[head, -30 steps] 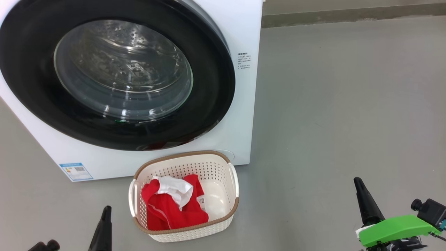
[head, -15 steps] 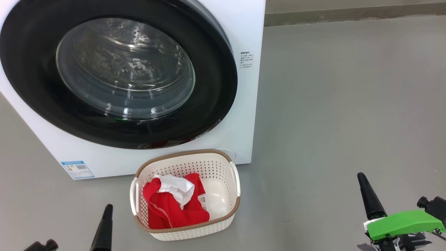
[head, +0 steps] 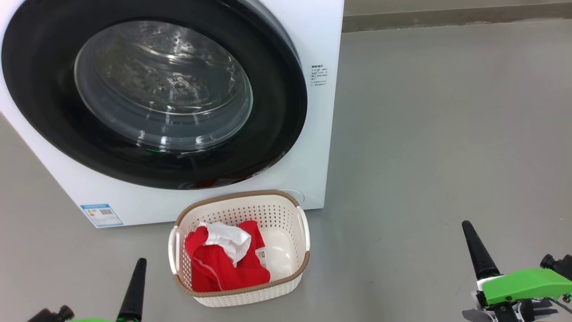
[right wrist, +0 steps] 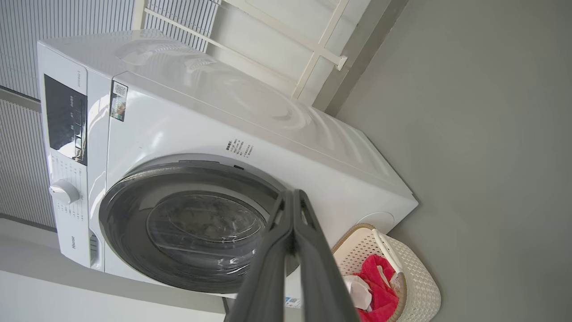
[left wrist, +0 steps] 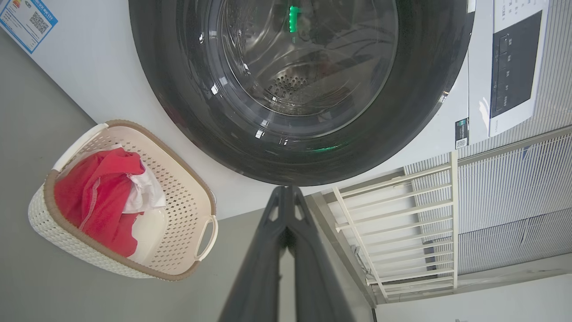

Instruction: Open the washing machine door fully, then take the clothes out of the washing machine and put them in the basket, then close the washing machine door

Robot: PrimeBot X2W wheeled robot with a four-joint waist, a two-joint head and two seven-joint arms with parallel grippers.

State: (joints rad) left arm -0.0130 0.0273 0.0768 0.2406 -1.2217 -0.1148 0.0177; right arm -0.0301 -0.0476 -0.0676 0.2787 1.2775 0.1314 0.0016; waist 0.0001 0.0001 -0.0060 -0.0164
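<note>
Left gripper [head: 139, 270], jaws pressed together and empty, sits just left of the basket [head: 241, 197]. The clothes [head: 223, 266] lie inside it, clear of both jaws. Behind it the door [head: 277, 112] is closed. Right gripper [head: 468, 230], likewise pinched, stands well right.

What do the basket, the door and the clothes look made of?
Basket: likely moulded plastic, matte cream, regular punched holes, brown woven-look rim. Washing machine door: glossy black surround, probably plastic, around a clear bulging window, seemingly glass by its sharp reflections. Clothes: soft red and white fabric, creased and slumped.
</note>
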